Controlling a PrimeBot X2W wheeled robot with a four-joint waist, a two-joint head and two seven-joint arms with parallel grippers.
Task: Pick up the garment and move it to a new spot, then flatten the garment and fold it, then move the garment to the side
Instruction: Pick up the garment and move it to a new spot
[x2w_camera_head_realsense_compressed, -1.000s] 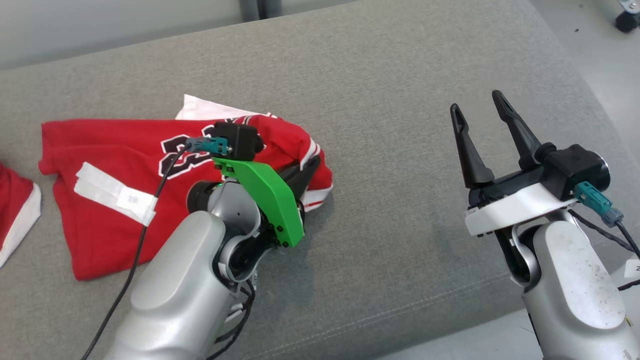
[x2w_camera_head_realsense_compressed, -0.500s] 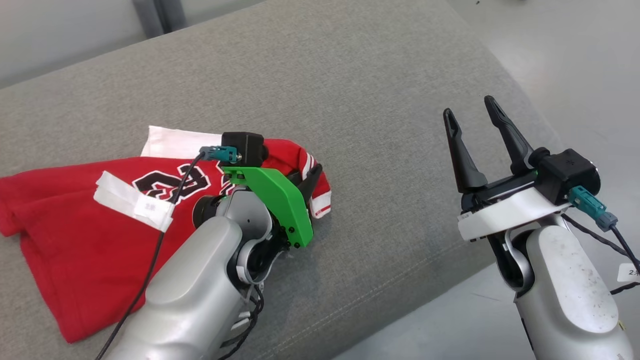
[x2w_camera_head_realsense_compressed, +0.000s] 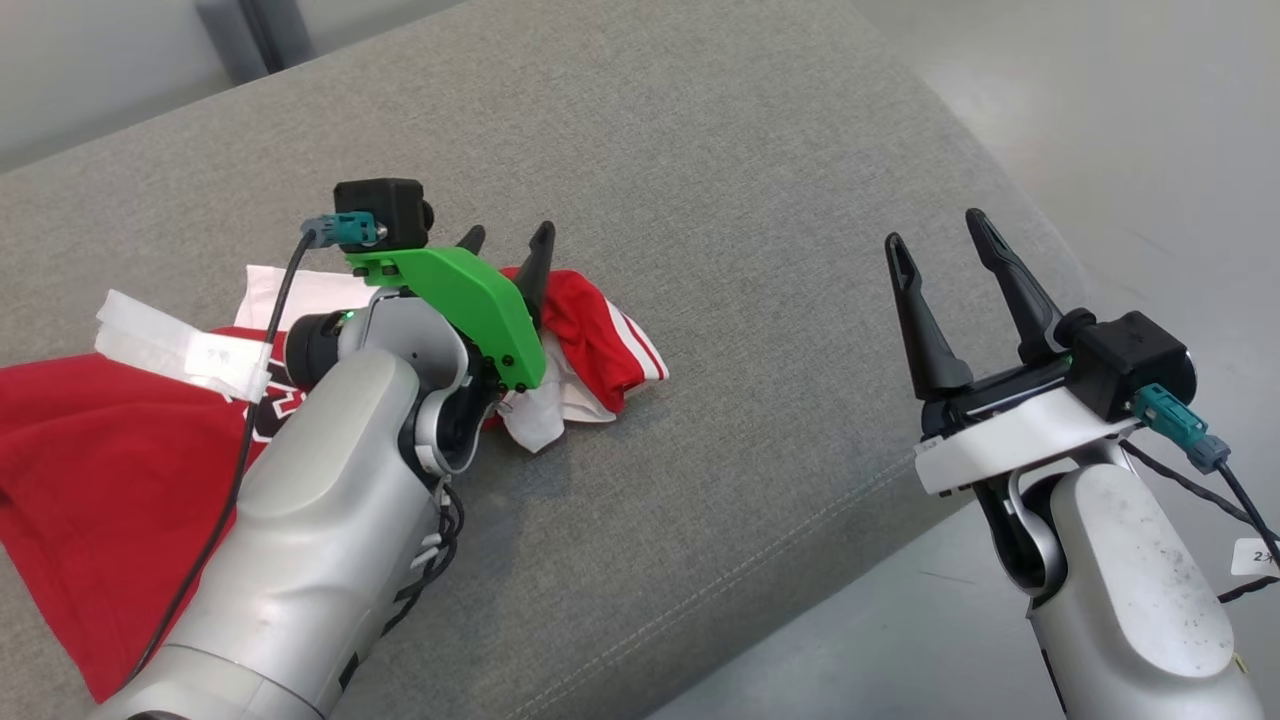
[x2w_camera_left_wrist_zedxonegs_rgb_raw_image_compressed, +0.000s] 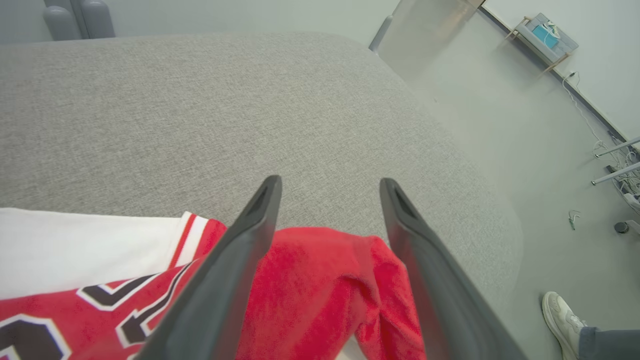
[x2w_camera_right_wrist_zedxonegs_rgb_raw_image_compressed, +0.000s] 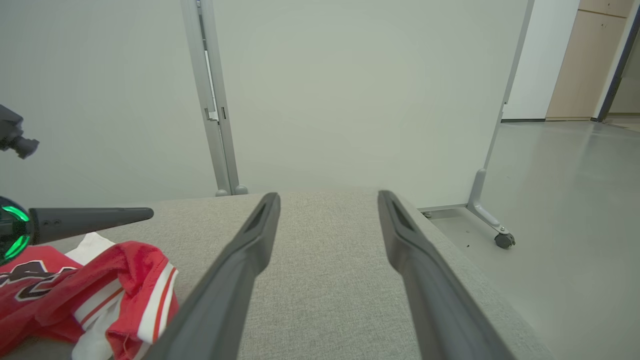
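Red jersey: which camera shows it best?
Head view: the red jersey lies spread out there, partly behind the left arm. The left wrist view gives a close-up of one fold; the right wrist view catches its bunched striped end.

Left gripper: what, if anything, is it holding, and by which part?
Nothing. The left gripper is open, its fingers apart over the bunched red garment.
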